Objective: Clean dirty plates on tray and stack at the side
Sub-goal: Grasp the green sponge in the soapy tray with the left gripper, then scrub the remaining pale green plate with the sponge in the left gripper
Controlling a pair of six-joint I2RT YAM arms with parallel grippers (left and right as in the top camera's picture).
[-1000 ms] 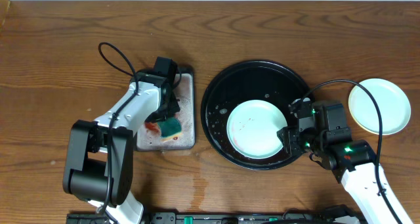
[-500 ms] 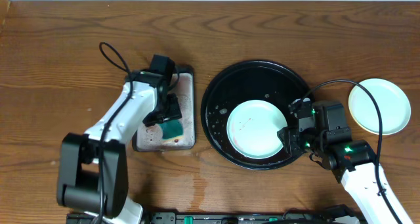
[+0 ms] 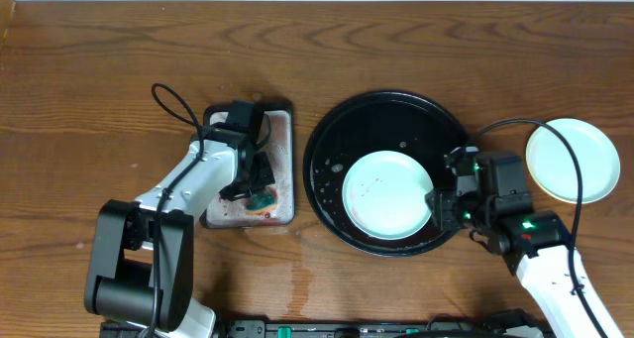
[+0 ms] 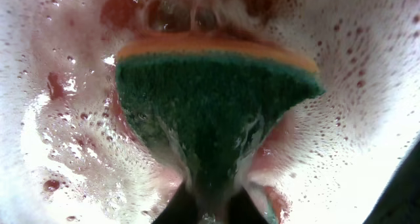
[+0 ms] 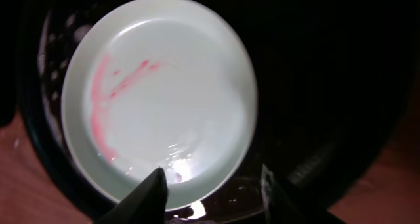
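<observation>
A pale mint-white plate (image 3: 386,194) with a red smear lies in the round black tray (image 3: 386,105). In the right wrist view the plate (image 5: 157,92) fills the upper left. My right gripper (image 3: 441,204) is open at the plate's right rim. In its own view (image 5: 213,184) one fingertip is over the plate's edge and the other over the tray (image 5: 315,86). A second pale plate (image 3: 573,160) sits on the bare wood at the right. My left gripper (image 3: 256,184) is shut on the teal-and-yellow sponge (image 4: 210,112), pressing it into red-stained suds. A third plate is out of view.
The small rectangular tray (image 3: 282,140) with red-stained suds stands left of the round tray. The sponge (image 3: 263,199) is at its front end. Cables loop from both arms. A wet patch shows on the wood in front of the trays.
My left arm has moved its gripper a little toward the front and now covers more of the sponge, which stays at the rectangular tray's front. The right arm has hardly moved.
</observation>
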